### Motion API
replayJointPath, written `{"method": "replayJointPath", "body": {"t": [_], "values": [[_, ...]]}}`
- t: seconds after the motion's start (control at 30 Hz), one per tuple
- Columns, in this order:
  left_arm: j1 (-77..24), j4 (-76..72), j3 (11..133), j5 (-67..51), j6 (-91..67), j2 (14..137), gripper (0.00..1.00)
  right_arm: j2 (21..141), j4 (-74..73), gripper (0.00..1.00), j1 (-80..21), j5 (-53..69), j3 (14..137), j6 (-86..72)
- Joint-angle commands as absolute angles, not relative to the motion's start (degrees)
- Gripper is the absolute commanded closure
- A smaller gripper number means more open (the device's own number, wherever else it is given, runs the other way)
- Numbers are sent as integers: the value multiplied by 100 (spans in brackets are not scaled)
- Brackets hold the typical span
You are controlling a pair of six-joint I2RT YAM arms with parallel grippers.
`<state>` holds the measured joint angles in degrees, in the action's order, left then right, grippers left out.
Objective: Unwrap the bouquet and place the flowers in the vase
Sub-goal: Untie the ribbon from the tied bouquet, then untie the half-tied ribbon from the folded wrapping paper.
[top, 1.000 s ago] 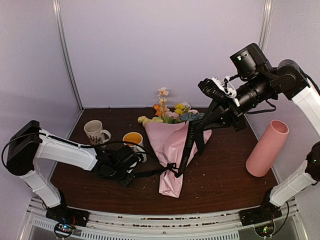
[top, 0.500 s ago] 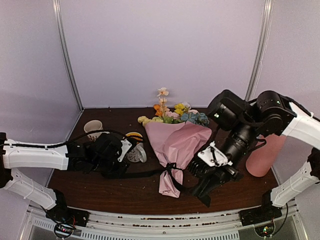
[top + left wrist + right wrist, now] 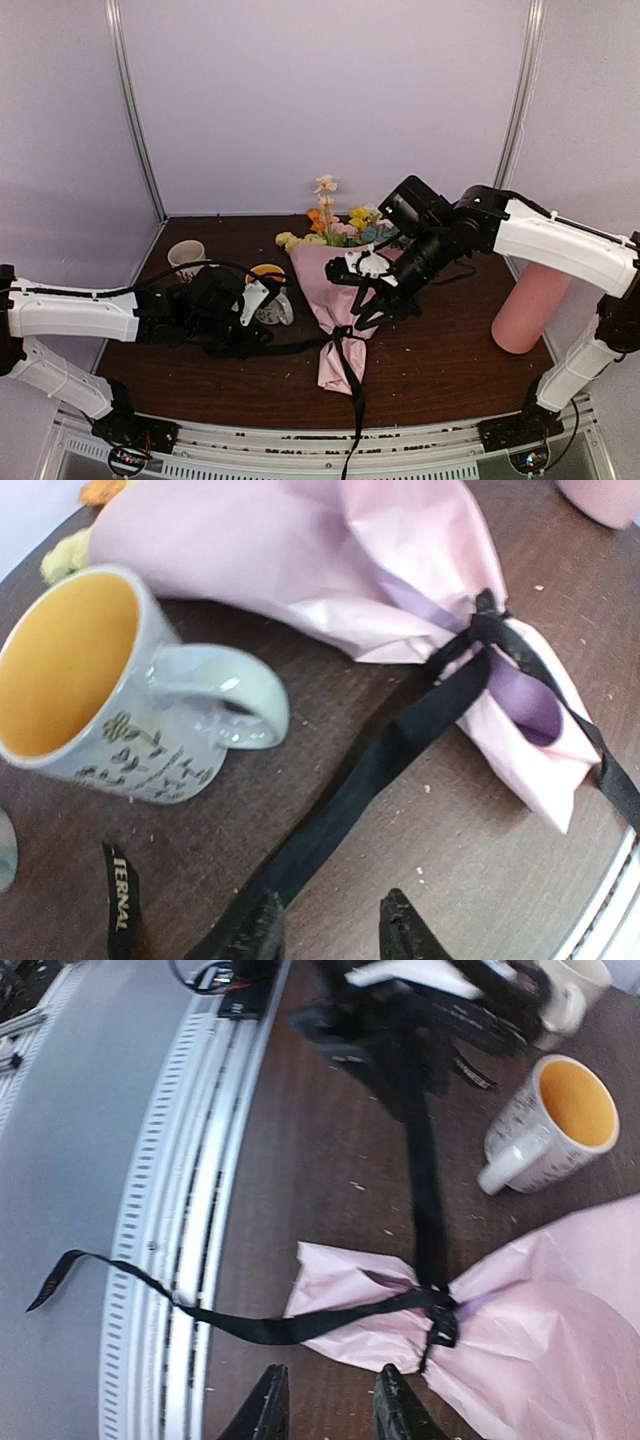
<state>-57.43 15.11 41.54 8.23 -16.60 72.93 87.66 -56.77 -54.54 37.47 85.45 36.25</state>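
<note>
The bouquet (image 3: 345,285) lies in the middle of the table, its pink paper cone (image 3: 300,560) still tied at the neck by the black ribbon (image 3: 380,770). The flowers (image 3: 350,225) poke out at the far end. One ribbon tail runs left to my left gripper (image 3: 330,930), which is open, with the tail beside its left fingertip. The other tail (image 3: 250,1325) trails over the front rail. My right gripper (image 3: 330,1405) hovers open over the cone's tied neck (image 3: 440,1320), holding nothing. The pink vase (image 3: 530,300) stands at the right.
A patterned mug with a yellow inside (image 3: 90,690) stands upright against the left gripper (image 3: 255,305). A second white mug (image 3: 185,252) sits behind the left arm. The slotted metal rail (image 3: 170,1240) borders the front edge.
Both grippers have opened. The right one let go of the ribbon tail, which now hangs over the front edge, and moved down over the bouquet. The yellow-lined mug is still upright.
</note>
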Motion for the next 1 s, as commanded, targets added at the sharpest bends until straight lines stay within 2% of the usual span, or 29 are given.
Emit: {"method": "replayJointPath", "body": {"t": [0.0, 0.1, 0.27, 0.37, 0.5, 0.73, 0.87, 0.9, 0.97], "values": [[-5765, 546, 4068, -87, -1855, 7202, 56, 9397, -4670, 69, -4865, 2514, 8338, 3588], [-5795, 108, 3962, -243, -1953, 7181, 50, 9676, -4299, 68, -4771, 2275, 8147, 3622], [-5827, 57, 3698, -47, -2101, 6915, 50, 10113, -4520, 64, -4811, 2660, 8145, 3652], [-5838, 66, 3496, -247, -2161, 6633, 50, 10004, -4823, 58, -4919, 3215, 7842, 3993], [-6795, 716, 3860, -11, -1696, 6624, 50, 9743, -4818, 58, -4849, 3447, 7445, 3899], [-8566, 1953, 5088, 484, -316, 8015, 44, 9076, -4988, 57, -3979, 4214, 7098, 3651], [-8662, 2811, 6195, 85, -429, 9147, 42, 8545, -4814, 57, -3507, 4261, 6745, 3409], [-8672, 2978, 6471, 53, -608, 9420, 37, 8402, -4678, 56, -3446, 4126, 6612, 3328], [-8712, 3163, 6831, 38, -1097, 9854, 35, 8104, -4410, 56, -3388, 3788, 6349, 3248]]}}
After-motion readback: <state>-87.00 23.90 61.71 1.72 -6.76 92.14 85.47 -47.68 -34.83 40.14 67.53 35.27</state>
